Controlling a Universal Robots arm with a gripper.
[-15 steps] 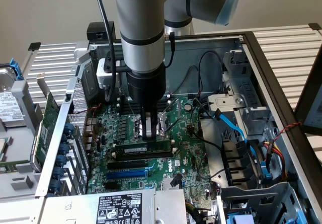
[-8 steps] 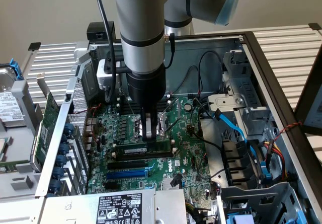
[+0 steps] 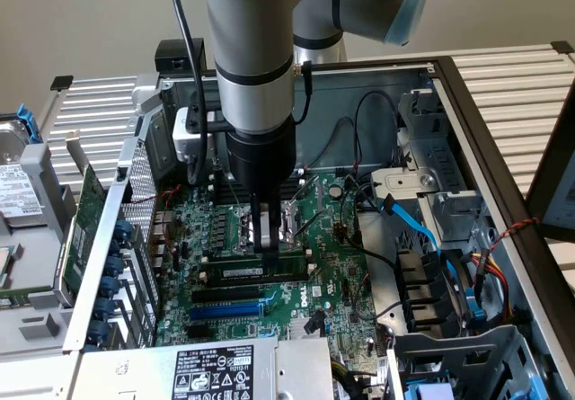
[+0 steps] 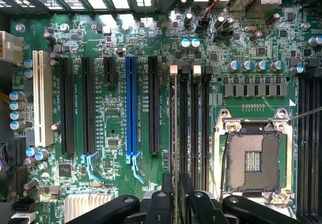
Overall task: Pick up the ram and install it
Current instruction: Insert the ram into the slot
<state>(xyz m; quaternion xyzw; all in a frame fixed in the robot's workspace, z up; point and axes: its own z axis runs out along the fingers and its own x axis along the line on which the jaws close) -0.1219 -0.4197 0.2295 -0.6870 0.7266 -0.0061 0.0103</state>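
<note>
My arm [image 3: 256, 76] hangs straight down from its elbow joint, wrist vertical, at the middle of the exterior view. My gripper [image 3: 268, 238] points down, its black fingers [image 4: 167, 186] close together (only a thin gap between them), tips at their lowest.

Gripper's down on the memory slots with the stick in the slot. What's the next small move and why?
Probably ease straight up. The ram already stands in a black memory slot, and the gripper sits right on it, so a sideways pull might lever it out.
</note>
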